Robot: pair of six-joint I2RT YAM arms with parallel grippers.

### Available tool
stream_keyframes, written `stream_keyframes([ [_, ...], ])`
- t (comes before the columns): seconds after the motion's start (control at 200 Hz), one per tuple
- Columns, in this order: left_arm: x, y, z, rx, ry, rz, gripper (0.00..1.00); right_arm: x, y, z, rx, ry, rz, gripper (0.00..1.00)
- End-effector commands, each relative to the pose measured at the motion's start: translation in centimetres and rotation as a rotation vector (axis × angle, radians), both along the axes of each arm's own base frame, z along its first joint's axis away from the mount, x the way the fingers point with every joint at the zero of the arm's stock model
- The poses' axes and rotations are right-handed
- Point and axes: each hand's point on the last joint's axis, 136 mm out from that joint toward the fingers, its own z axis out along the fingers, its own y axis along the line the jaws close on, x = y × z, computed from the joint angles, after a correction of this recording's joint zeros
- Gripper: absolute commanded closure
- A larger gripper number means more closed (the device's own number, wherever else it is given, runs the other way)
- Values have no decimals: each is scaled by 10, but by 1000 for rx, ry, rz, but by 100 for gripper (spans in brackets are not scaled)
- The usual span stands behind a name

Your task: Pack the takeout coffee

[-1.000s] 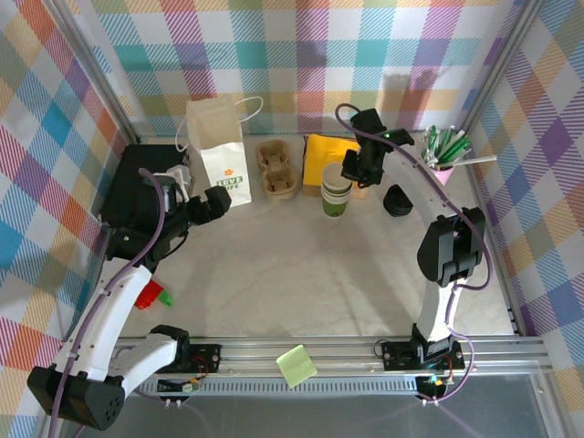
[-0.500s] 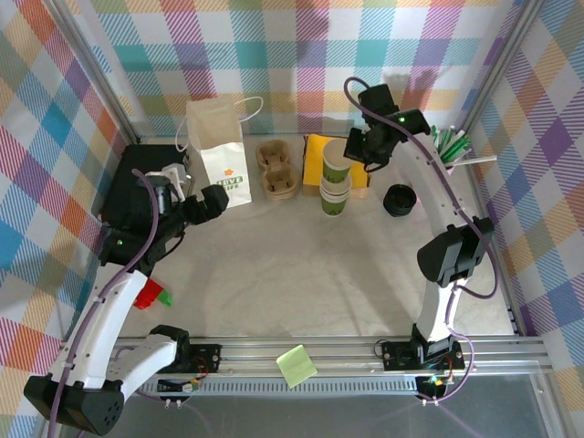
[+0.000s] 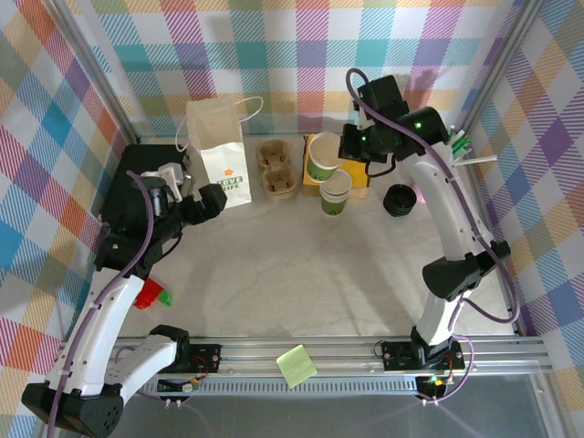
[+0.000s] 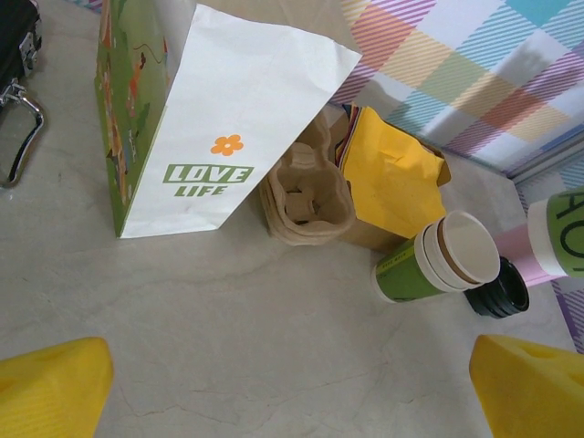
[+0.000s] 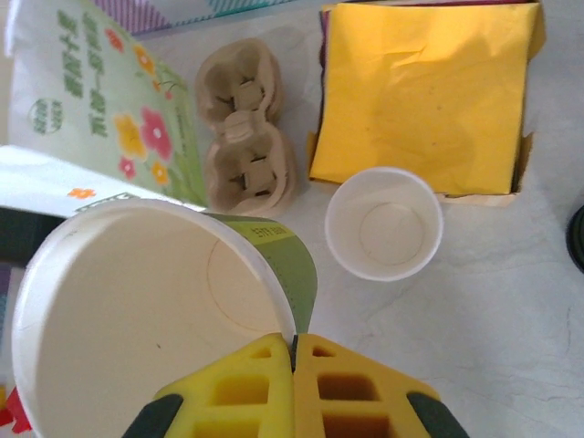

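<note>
My right gripper [image 5: 294,354], clamped on the rim of the takeout coffee [image 3: 321,157], has lifted it off the cup stack [image 3: 335,193] at upper centre, still without a lid; my left gripper [image 4: 292,388] waits wide open.

bag [image 3: 219,146] 1 | carrier [image 3: 276,171] 1 | lid [image 3: 399,199] 1 | cup [image 3: 321,157] 1 | cup stack [image 3: 335,193] 1 (nested)
</note>
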Motion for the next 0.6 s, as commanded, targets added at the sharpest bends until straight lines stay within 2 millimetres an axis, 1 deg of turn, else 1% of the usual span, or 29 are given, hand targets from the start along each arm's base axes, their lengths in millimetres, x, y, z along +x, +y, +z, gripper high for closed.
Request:
stream_keyframes([
  [0.0, -10, -5, 18, -11, -38, -33, 0, -24, 10, 3, 11, 0, 62, 98],
  [0.12, -11, -5, 18, -10, -44, -39, 0, -36, 22, -7, 10, -2, 91, 98],
  [0.335, -12, -7, 18, -11, -68, -53, 0, -51, 52, -39, -24, -31, 168, 99],
  [0.455, -13, -7, 16, -17, -80, -55, 1, -58, 65, -65, -38, -23, 191, 99],
  [0.595, -13, -6, 12, -14, -83, -49, 1, -61, 69, -102, -74, 8, 172, 99],
])
